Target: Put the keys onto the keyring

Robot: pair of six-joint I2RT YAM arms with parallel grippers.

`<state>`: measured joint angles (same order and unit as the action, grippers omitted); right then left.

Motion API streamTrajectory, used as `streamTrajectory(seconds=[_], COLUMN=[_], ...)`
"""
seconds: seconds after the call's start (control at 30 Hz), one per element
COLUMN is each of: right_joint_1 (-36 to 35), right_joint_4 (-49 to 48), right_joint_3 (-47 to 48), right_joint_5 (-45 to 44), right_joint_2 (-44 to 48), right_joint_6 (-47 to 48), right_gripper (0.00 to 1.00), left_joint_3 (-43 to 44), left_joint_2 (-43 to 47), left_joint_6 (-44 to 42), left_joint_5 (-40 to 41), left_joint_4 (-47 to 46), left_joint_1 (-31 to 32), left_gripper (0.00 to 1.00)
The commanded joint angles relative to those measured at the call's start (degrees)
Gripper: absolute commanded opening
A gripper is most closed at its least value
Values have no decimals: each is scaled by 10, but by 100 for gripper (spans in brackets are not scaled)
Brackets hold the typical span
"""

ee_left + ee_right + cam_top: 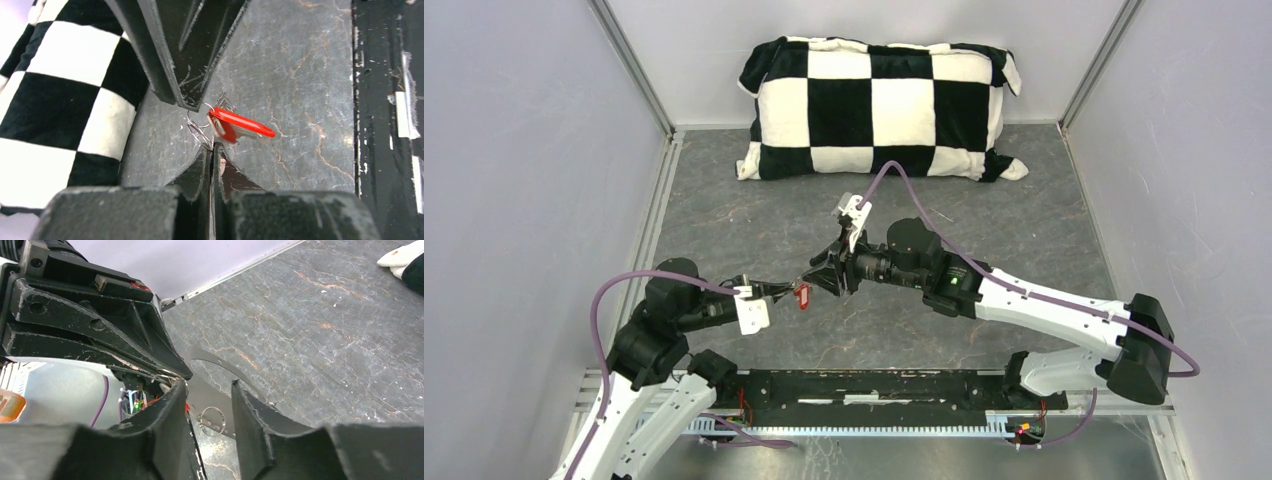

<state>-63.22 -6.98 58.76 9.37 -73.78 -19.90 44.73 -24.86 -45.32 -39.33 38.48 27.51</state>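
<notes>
our main worry is the red key. it sits at the very tips of the left gripper, whose fingers are pressed together on the thin wire of the keyring, and we cannot tell whether it is threaded on that wire or only lying against it. if it is only resting there, a knock from the right gripper could flick it down to the table. that gripper's fingers stand apart with nothing gripped between them, just beside the key. a bump could also twist the wire out of so narrow a pinch. the black key is nowhere in view. the left arm folds low and points right from its base, the right arm stretches left across the middle, and the two grippers meet tip to tip above the table.
</notes>
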Motion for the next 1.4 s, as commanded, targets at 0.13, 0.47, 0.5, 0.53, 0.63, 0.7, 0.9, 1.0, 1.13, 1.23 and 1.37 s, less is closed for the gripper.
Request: streamTrajectory(seconds=[0.13, 0.47, 0.5, 0.53, 0.63, 0.7, 0.9, 1.0, 1.13, 1.23, 1.37], right_joint_1=[37, 51, 50, 50, 50, 49, 32, 23, 17, 16, 16], right_joint_4=[102, 182, 184, 185, 181, 175, 177, 181, 173, 176, 193], right_joint_3=[96, 171, 175, 178, 183, 182, 196, 199, 200, 204, 214], right_joint_5=[136, 310, 328, 343, 386, 403, 417, 413, 406, 403, 396], right_joint_2=[43, 29, 23, 16, -1, -7, -29, -37, -44, -49, -57], right_joint_6=[166, 297, 301, 304, 309, 311, 316, 318, 310, 305, 306], right_gripper=[61, 69, 68, 68, 65, 63, 58, 57, 51, 44, 35], left_joint_3=[57, 89, 92, 95, 103, 107, 115, 116, 115, 116, 117], left_joint_2=[-27, -43, -46, -48, -53, -55, -62, -64, -63, -63, -62], left_joint_6=[-67, -73, -72, -70, -65, -64, -60, -61, -60, -60, -61], left_joint_5=[-106, -194, -200, -208, -227, -234, -236, -238, -237, -236, -234], left_joint_4=[52, 61, 63, 64, 65, 65, 65, 65, 64, 65, 63], left_joint_1=[3, 3, 3, 3, 3, 3, 3, 3, 3, 3, 3], left_gripper=[2, 2, 2, 2, 2, 2, 2, 2, 2, 2, 2])
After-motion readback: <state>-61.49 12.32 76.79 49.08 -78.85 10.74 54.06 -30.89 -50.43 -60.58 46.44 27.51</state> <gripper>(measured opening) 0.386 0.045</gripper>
